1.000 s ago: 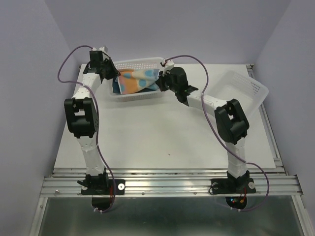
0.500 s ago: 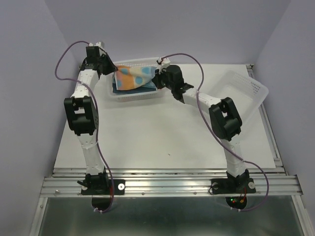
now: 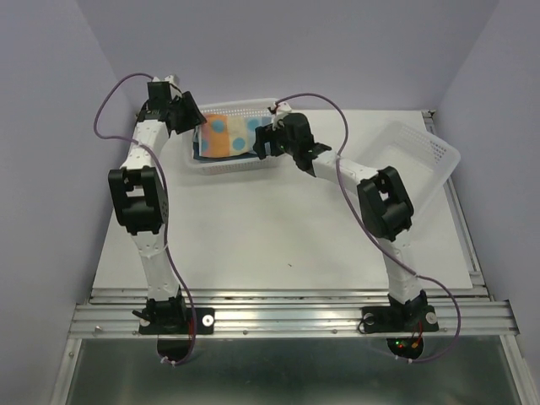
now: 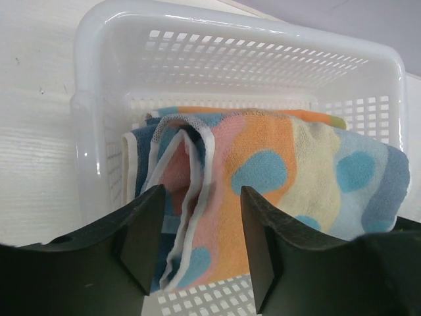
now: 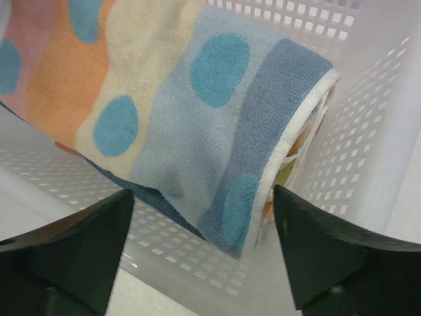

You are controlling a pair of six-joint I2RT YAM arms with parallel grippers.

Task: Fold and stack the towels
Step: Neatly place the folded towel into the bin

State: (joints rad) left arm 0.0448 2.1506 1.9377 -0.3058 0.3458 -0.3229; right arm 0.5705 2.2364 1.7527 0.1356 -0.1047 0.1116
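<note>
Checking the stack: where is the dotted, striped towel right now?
In the top view, the dotted towel lies in the white basket at the table's far left-centre, atop a dark blue towel, between the left gripper and right gripper.

- The left gripper (image 4: 200, 194) and the right gripper (image 5: 202, 194), both clamped before, now stand open.
- The towel (image 4: 276, 158), earlier held stretched above the basket (image 3: 232, 166), now lies in it.

Towels (image 3: 228, 139), folded stack. Top towel (image 4: 276, 164): pink, orange, cream and blue stripes, blue dots; flat between left gripper (image 3: 189, 123) and right gripper (image 3: 264, 142). Navy towel (image 3: 197, 148) beneath.
</note>
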